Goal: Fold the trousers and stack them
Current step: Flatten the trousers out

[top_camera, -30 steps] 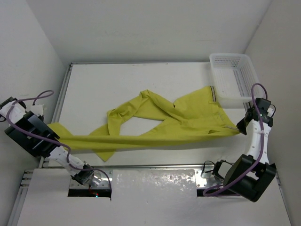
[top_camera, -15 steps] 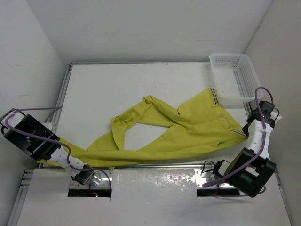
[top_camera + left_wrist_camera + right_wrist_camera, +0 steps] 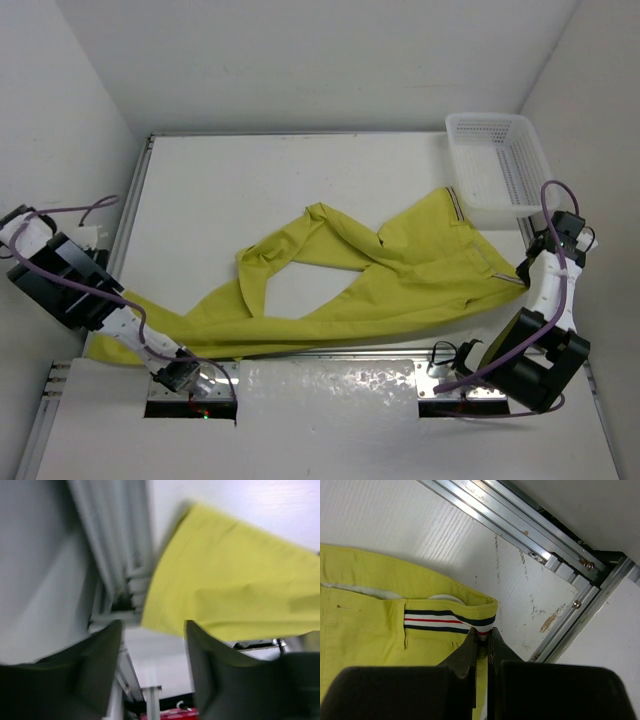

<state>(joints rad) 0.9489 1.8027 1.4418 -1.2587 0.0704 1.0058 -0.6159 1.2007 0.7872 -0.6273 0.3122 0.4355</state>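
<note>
The mustard-yellow trousers [image 3: 380,290] lie spread and creased across the table. Their waistband is at the right and one leg runs to the near left corner. My right gripper [image 3: 522,272] is shut on the corner of the striped waistband trim [image 3: 450,621], which is pinched between its fingertips [image 3: 484,637]. My left gripper [image 3: 85,300] hangs open above the left table edge. Nothing is between its fingers [image 3: 152,645]. The leg hem [image 3: 230,580] lies just beyond them, hanging over the table's edge.
A white mesh basket [image 3: 488,117] stands at the far right corner, touching the waistband's far end. Metal rails [image 3: 555,560] run along the table's right edge, close to my right gripper. More rails [image 3: 110,555] run along the left edge.
My left gripper opened and let go of the leg hem, which dropped at the near left corner. The trousers slid toward the near edge. My right gripper kept its hold.
</note>
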